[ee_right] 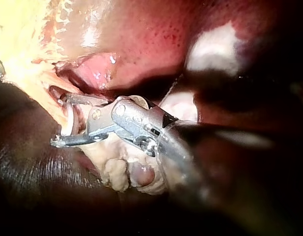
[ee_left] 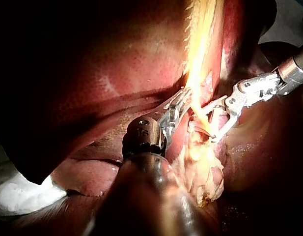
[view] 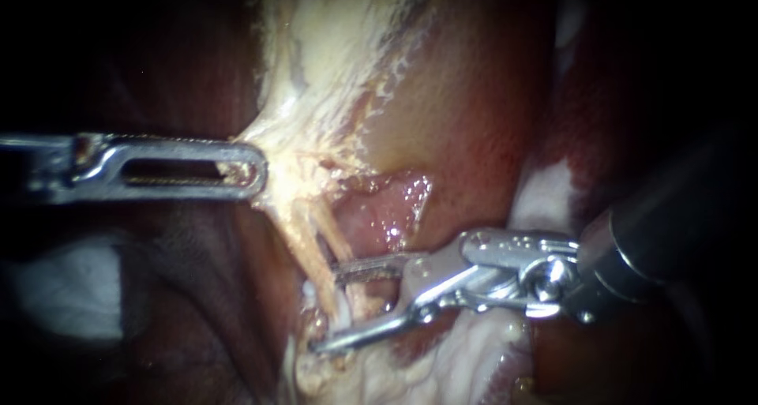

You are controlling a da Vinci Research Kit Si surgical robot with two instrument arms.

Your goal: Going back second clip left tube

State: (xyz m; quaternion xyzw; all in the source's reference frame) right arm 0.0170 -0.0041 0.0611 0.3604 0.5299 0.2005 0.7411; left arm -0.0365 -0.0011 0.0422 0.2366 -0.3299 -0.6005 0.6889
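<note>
Two thin pale tubes run down from the yellow-white tissue (view: 316,97); the left tube (view: 309,251) lies beside the right one (view: 341,243). My right instrument (view: 325,309) comes in from the right with its jaws open, one on each side of the tubes, and is seen likewise in its wrist view (ee_right: 60,120). I cannot tell whether a clip sits in them. My left instrument (view: 245,168) reaches in from the left. Its slotted jaws are shut on the pale tissue above the tubes, holding it taut, as the left wrist view (ee_left: 179,105) also shows.
Dark red liver (view: 181,318) lies under the left instrument. Reddish-tan liver fills the upper right. White gauze (view: 55,286) sits at the far left, and lumpy pale fat (view: 442,365) lies below the right instrument's jaws.
</note>
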